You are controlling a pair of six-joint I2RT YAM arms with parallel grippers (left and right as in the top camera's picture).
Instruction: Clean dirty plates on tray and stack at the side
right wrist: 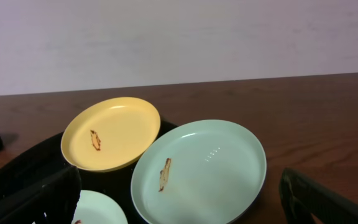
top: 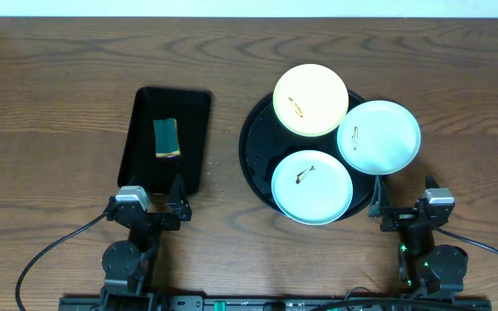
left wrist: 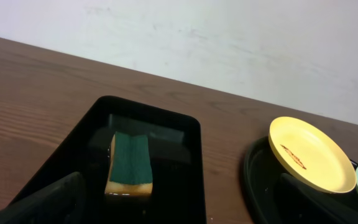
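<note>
Black and glossy, the round tray (top: 253, 151) sits right of centre in the overhead view and carries all three plates. The yellow plate (top: 310, 99) is at its upper edge, one mint plate (top: 379, 136) reaches out over its right rim, and the other mint plate (top: 312, 187) is at its lower edge. Each one shows a small brown smear in the middle, so I judge that none is cleaned yet. My right gripper (top: 403, 200) is at the lower right of that view, just below the overhanging mint plate. Its fingers (right wrist: 328, 199) stand wide apart with nothing between them. My left gripper (top: 152, 194) is at the lower left, also spread open and empty. Straight above it in the picture lies the sponge (top: 167, 138), inside the small rectangular tray (top: 141, 130). The sponge has its green face upward and its long side runs up the frame, away from me. If I go straight forward, my left fingers (left wrist: 316, 202) would close across its narrow width. The left arm is clearly nearer to the sponge, the right arm nearer to the plates.
</note>
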